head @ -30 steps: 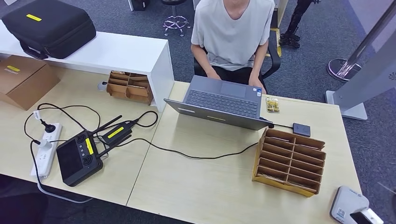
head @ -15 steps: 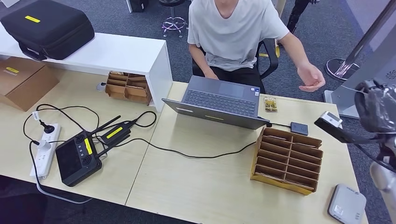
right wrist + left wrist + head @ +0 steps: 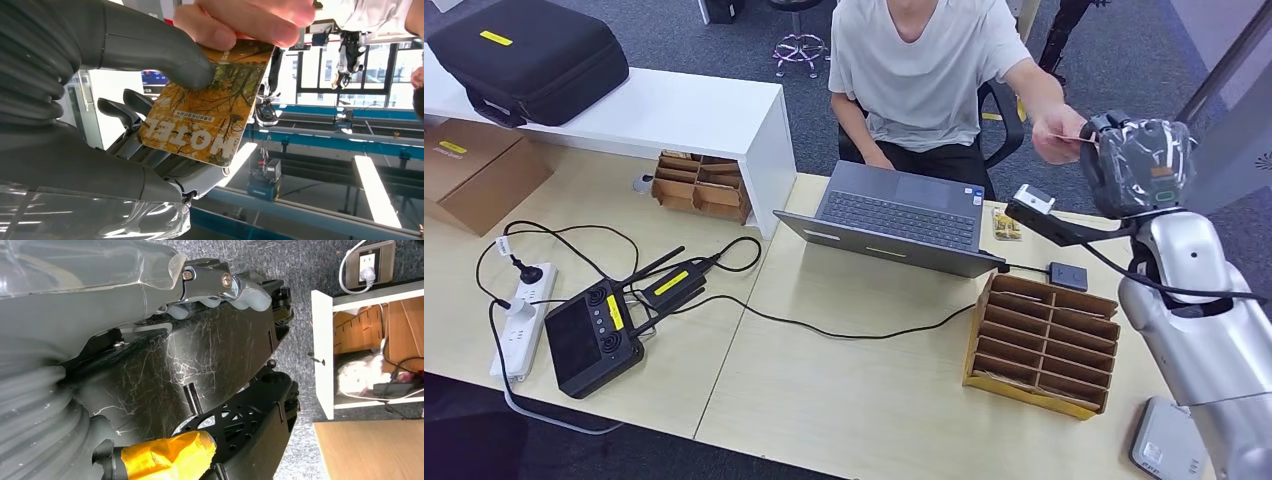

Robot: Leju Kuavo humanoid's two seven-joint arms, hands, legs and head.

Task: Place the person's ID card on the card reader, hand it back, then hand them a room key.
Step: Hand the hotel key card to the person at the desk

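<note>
Card (image 3: 210,117) sits at 1 o'clock over the desk, person's hand (image 3: 1056,133) pinching one end, your right hand (image 3: 1136,165) w/ thumb and fingers clamped on the other. Handover underway; can't tell which. Card reader (image 3: 1166,440) waits at 5 o'clock.

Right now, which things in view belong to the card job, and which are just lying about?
In the job:
orange picture card printed HOTEL, held by both the right hand and the person's hand
pale grey flat box at the table corner, probably the reader
brown cardboard slotted rack

Lying about:
grey open laptop
black handheld controller
white power strip
black zipped case
</note>
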